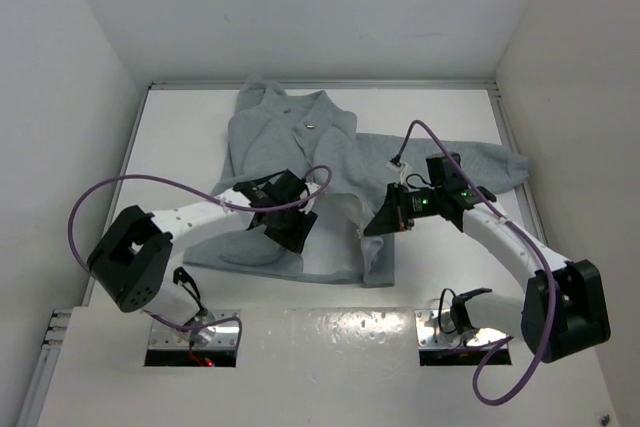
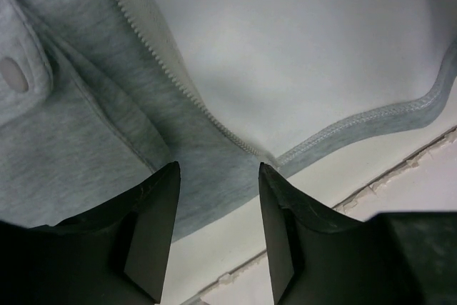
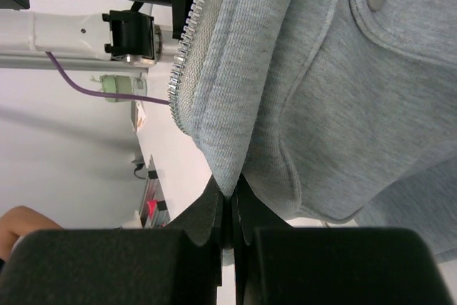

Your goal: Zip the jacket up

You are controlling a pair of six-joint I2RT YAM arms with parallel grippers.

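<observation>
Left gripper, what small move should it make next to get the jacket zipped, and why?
Probably ease down and close on the bottom corner of the jacket, where its zipper teeth end. The left gripper hangs open with that corner just ahead of its fingertips, gripping nothing, while the right gripper is shut on the other front panel.

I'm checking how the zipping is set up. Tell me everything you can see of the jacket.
The jacket is light grey knit with a white lining, lying on the white table, collar at the far end, one sleeve spread to the right. Its lower front is open, white zipper teeth bare on both edges. Flap pockets carry snaps. The right gripper, jaws shut, pinches one front edge up; the left gripper hangs open over the other.
</observation>
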